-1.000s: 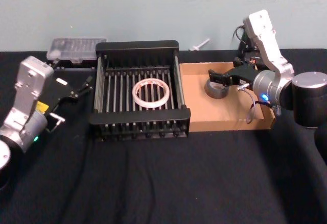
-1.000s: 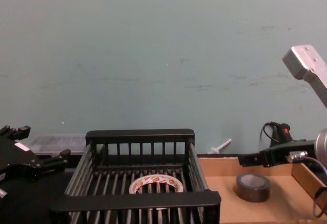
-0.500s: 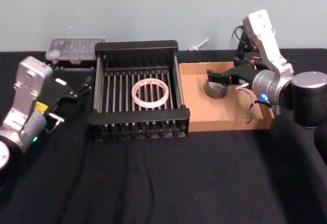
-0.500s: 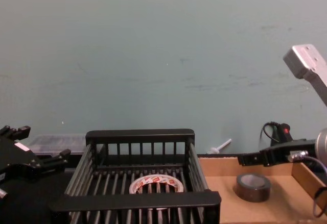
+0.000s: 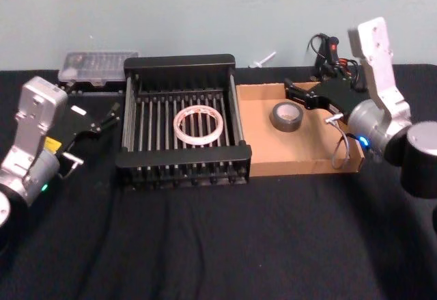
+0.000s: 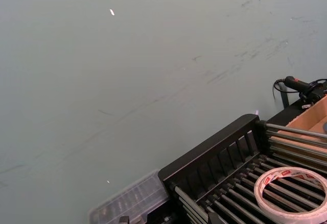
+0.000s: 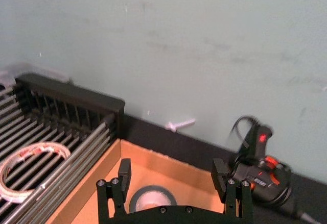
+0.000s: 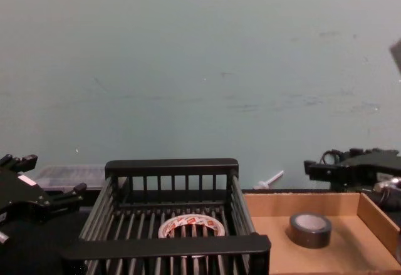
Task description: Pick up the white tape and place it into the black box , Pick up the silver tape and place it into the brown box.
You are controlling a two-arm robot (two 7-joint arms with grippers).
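**Both rolls boxed, my right pincer clear of the silver one**

My left gripper [image 5: 108,117] is parked on the table beside the black box [image 5: 181,165]; its fingers stand wide apart, and it holds nothing. A clear plastic case [image 5: 93,65] sits just behind it.

Inside the black box, the white tape [image 5: 199,124] lies flat on the slatted floor near the middle. Its hole faces straight up, so as a flat ring it has no long axis and points no particular way. The red marks on its core show from the chest view.

Next comes the brown box [image 5: 300,164], touching the black one. The silver tape [image 5: 287,115] rests flat on the cardboard floor in the back half, hole up too, with its axis vertical.

What has changed is on my right. A second ago my right gripper [image 5: 299,96] hung around that roll; now it has lifted and drawn back toward the far rim. Its fingers are spread wide and empty, and the roll stays put below them. I judge that both placements are done, with only the retreat left.
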